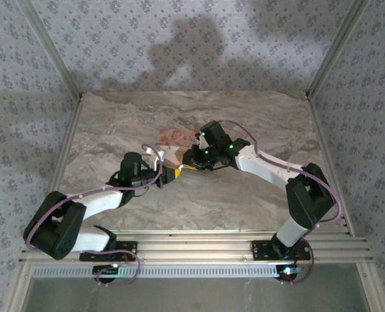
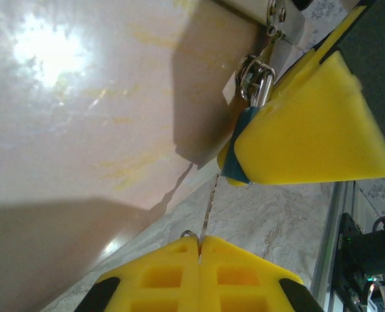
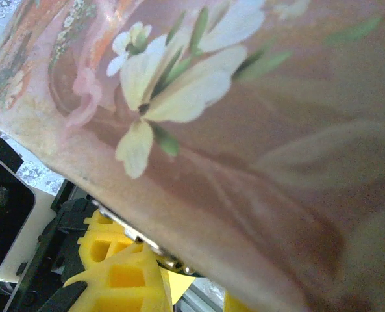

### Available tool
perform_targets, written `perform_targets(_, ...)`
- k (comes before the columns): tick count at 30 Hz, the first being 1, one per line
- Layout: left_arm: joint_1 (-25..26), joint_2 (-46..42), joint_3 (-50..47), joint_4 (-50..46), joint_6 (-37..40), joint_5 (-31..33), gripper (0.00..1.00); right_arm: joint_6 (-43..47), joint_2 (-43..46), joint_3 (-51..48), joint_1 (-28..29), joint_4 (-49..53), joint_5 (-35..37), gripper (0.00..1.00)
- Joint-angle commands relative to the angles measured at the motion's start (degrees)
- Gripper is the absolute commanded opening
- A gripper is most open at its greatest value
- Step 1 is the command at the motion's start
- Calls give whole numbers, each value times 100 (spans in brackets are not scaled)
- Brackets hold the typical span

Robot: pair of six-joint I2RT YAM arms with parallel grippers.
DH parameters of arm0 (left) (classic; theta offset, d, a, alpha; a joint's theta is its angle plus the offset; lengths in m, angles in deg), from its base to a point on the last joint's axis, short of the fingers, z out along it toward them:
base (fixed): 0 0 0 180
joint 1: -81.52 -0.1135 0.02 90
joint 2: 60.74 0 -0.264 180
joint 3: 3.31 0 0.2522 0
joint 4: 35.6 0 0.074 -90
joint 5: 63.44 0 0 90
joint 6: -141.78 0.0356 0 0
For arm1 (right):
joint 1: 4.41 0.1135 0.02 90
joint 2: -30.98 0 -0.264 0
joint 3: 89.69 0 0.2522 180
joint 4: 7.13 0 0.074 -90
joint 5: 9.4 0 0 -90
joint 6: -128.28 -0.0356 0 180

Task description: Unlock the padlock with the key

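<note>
Top external view: a marble tabletop [image 1: 244, 123] carries a floral box [image 1: 176, 137], and both arms meet at its near side. In the left wrist view, the left tool [image 2: 200, 250] is clenched on the key [image 2: 209, 205]. The key's thin blade points toward the padlock [image 2: 258, 79] but stays short of it. The padlock hangs at the box's latch, against the right tool [image 1: 192, 160]. That tool grips the padlock.

Table [image 1: 114, 117]: a grey-beige marble-patterned top with darker veining, seen from above. A slotted metal rail [image 1: 198, 244] runs along its 6 o'clock edge. One object lies directly on the surface, a pink box [image 1: 178, 137] with a floral print, just toward 12 o'clock of the table's centre. The right wrist view shows white petals and green leaves on its glossy face.
</note>
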Motion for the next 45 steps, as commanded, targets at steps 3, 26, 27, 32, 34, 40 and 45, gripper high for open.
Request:
perform_targets(3, 91, -200, -130, 221, 6, 45, 0, -83, 241, 23, -47, -265, -255, 0)
perform_targets(26, 178, -354, -47, 52, -29, 318, 0, -103, 311, -33, -71, -218, -216, 0)
perform_targets(27, 174, -337, -42, 62, -38, 310, 0, -103, 299, -30, -73, -219, -218, 0)
perform_targets(32, 183, -328, 7, 121, -56, 257, 0, -116, 264, -26, -57, -248, -218, 0)
perform_targets(34, 181, -316, 32, 142, -56, 218, 0, -115, 244, -21, -51, -249, -223, 0)
perform_targets(40, 196, -232, 59, 281, -147, 169, 0, -129, 237, -19, -44, -261, -218, 0)
perform_targets(45, 195, -46, 150, 462, -312, 170, 0, -133, 228, -26, -18, -271, -218, 0)
